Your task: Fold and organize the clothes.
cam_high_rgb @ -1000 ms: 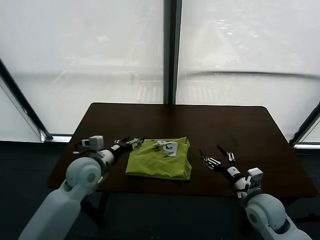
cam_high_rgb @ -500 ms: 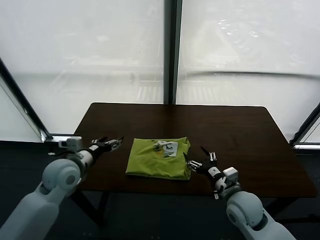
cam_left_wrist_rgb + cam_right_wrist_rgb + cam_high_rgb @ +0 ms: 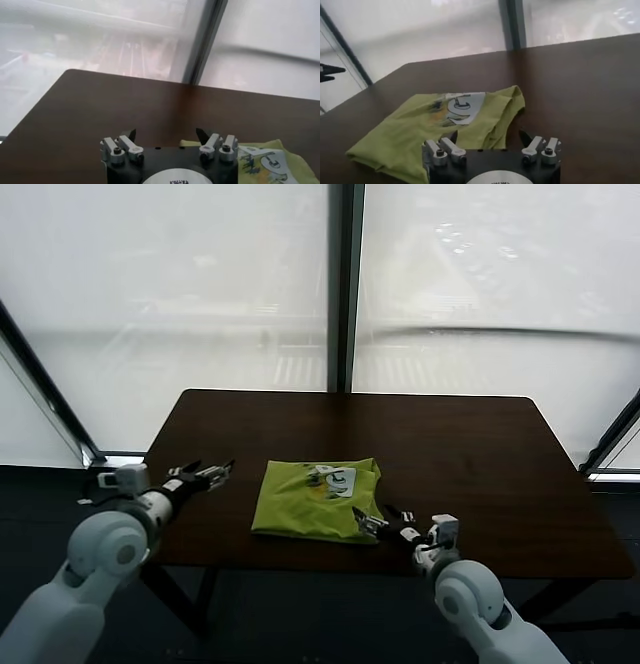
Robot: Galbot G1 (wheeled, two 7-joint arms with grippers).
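The clothes are one lime-green T-shirt, folded into a rough square on the dark table, with its white-grey print facing up at the far edge. My left gripper is open and empty a short way left of the shirt, over bare wood. In the left wrist view the left gripper shows spread jaws, and a corner of the T-shirt lies off to one side. My right gripper is open at the shirt's near right corner. In the right wrist view the right gripper straddles the folded edge of the T-shirt, holding nothing.
The table's front edge runs just below the shirt and under the right gripper. Bare wood stretches to the right and behind the shirt. Large bright windows with a dark central post stand behind the table.
The left gripper has pulled away leftward from the shirt's left edge. The right gripper has moved left, from bare table to the shirt's near right corner. The shirt has not moved.
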